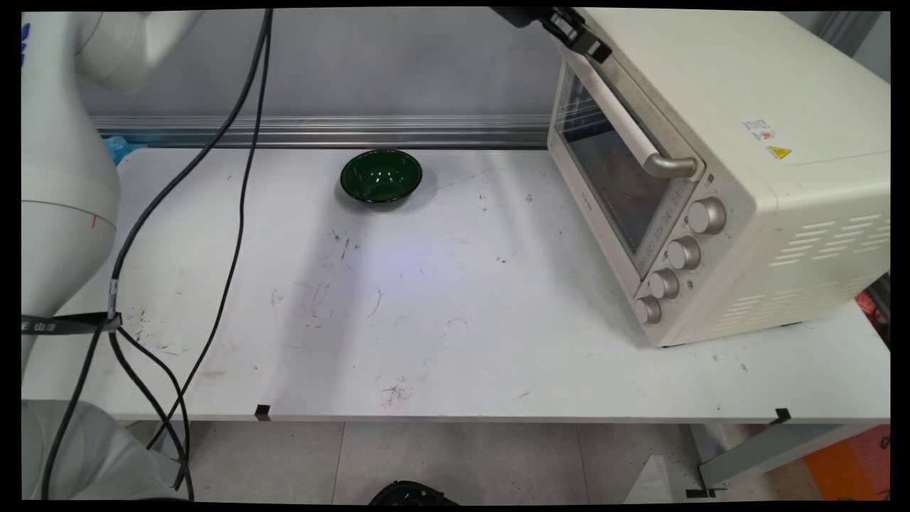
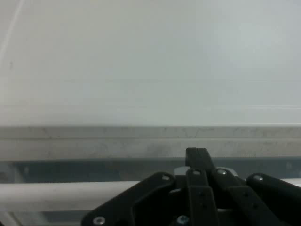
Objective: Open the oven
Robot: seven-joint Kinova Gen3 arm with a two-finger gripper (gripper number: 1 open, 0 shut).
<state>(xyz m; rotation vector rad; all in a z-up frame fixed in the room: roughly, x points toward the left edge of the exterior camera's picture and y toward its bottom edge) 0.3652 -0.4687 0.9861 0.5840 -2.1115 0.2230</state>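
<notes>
Setting: white scuffed worktop (image 1: 455,320) before a grey wall with a metal rail along its foot.
Gripper: black two-finger gripper (image 1: 577,32) at the top edge of the main view, right at the upper front corner of the oven, beside the top end of its handle.
Jaws: appear drawn together in the hand view (image 2: 197,157), one black tip standing up just above the handle bar; cannot tell whether anything is pinched.
Oven: cream-coloured boxy toaster oven (image 1: 746,178) on the worktop's right side, glass door shut, angled toward the middle.
Handle: silver-white bar handle (image 1: 629,121) across the door's top edge, seen below the linkage in the hand view.
Knobs: four round metal knobs (image 1: 675,259) in a column beside the door.
Bowl: dark green glossy round bowl (image 1: 381,176) near the far edge, well apart from the oven, upright.
Cables: black cables (image 1: 234,213) hanging over the worktop's left side.
</notes>
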